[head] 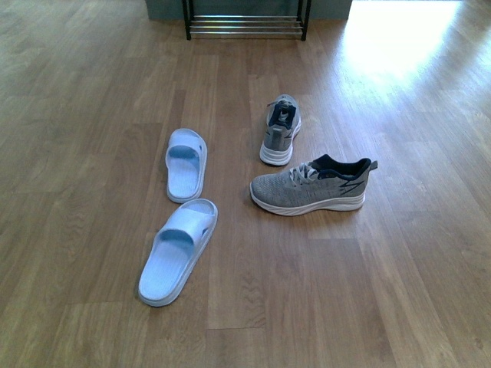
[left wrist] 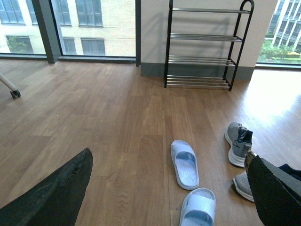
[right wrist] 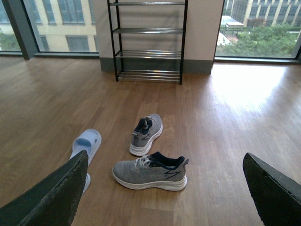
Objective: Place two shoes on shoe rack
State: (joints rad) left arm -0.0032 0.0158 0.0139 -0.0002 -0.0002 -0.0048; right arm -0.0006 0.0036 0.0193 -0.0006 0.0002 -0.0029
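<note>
Wood floor (head: pixel 84 115) holds 2 sneakers (head: pixel 311 188), 2 slides (head: pixel 186 165), apart from rack (head: pixel 245 27).

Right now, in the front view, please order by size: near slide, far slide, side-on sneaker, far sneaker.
Largest: near slide and side-on sneaker, alike; the slide sits nearer, so unsure.
Smaller: far slide and far sneaker, alike too.

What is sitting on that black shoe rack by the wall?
Nothing: all four chrome tiers of the shoe rack are bare, with nothing covering them. The sideways sneaker, far sneaker, far slide and near slide lie on the floor.
</note>
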